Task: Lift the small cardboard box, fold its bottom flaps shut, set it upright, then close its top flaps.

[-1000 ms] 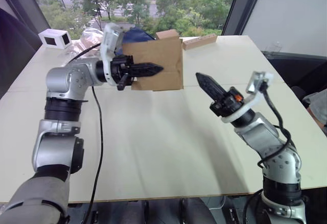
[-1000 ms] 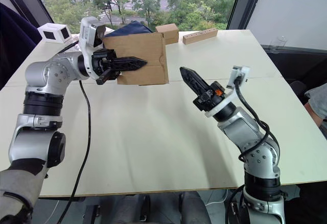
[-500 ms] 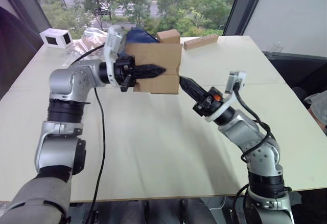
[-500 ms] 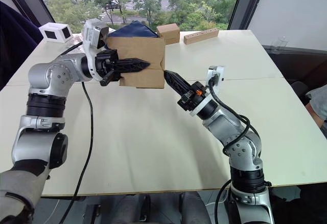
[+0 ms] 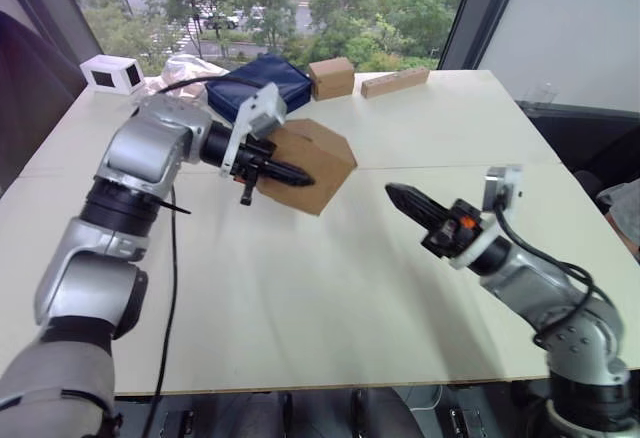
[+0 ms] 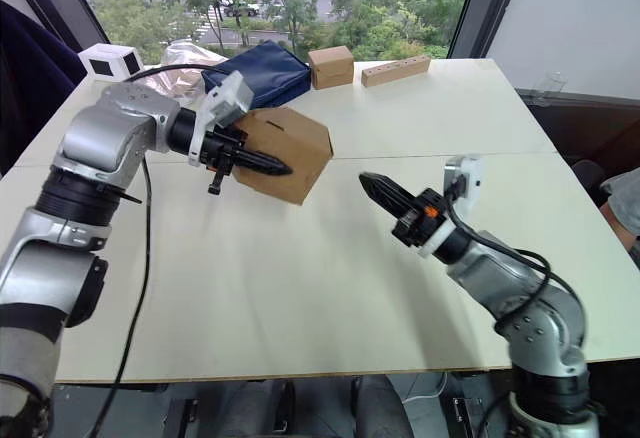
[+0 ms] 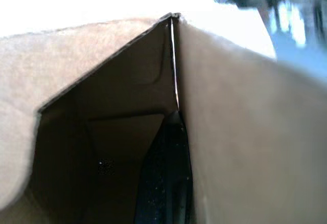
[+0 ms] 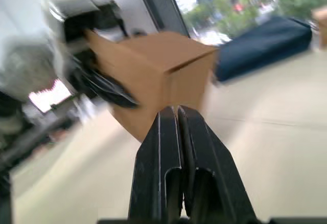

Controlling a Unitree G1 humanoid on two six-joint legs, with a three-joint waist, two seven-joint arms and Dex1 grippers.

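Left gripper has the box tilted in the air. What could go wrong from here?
1. The left gripper pinches just one wall of the small cardboard box, which hangs tilted in the air; it may pivot or slip.
2. The right gripper, shut, hangs apart from the box, giving no support.
3. The open end faces the left arm, so flaps may spring open.

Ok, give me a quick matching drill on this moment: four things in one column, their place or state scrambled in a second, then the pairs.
Things:
1. small cardboard box
2. right gripper
3. navy pouch
4. white box

Places or states:
A. at the table's far left corner
B. fingers shut on nothing, pointing toward the tilted box
C. lying at the far side, next to a small brown cube box
D. tilted in the air, gripped by the left gripper

Pairs: 1-D, 2-B, 3-C, 4-A
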